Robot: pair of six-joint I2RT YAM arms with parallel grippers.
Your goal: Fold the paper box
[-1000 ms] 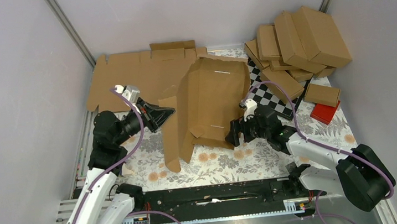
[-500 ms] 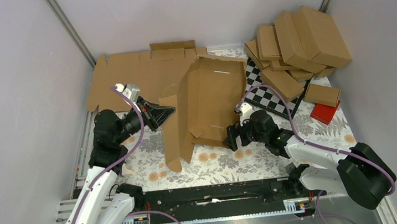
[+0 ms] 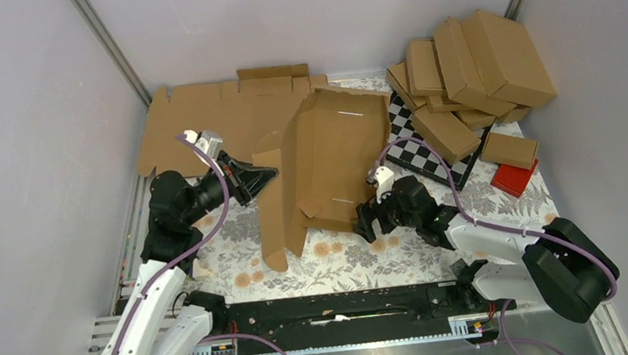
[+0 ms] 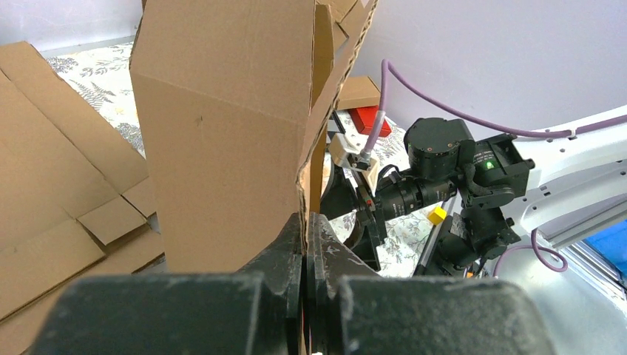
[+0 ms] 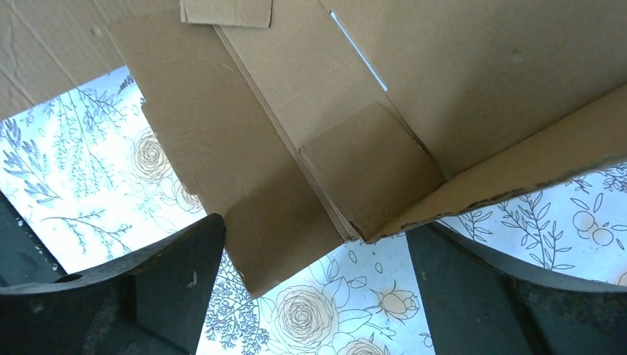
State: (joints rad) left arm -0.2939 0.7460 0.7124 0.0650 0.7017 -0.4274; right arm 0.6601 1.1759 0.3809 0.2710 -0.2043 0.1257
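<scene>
The paper box is a half-raised brown cardboard piece in the middle of the flowered cloth, with its side panels standing up. My left gripper is at its left side, shut on the edge of an upright panel. In the left wrist view the jaws pinch that cardboard edge with the panel rising above them. My right gripper is open at the box's near right corner. In the right wrist view the box's lower flaps hang just ahead of the wide-apart fingers, untouched.
A flat cardboard sheet lies at the back left. Several folded boxes are stacked at the back right over a checkered board, with a red block beside them. A black rail runs along the near edge.
My right gripper has dipped a little and turned slightly at the box's near right corner, still open. The left gripper and the box have stayed put.
</scene>
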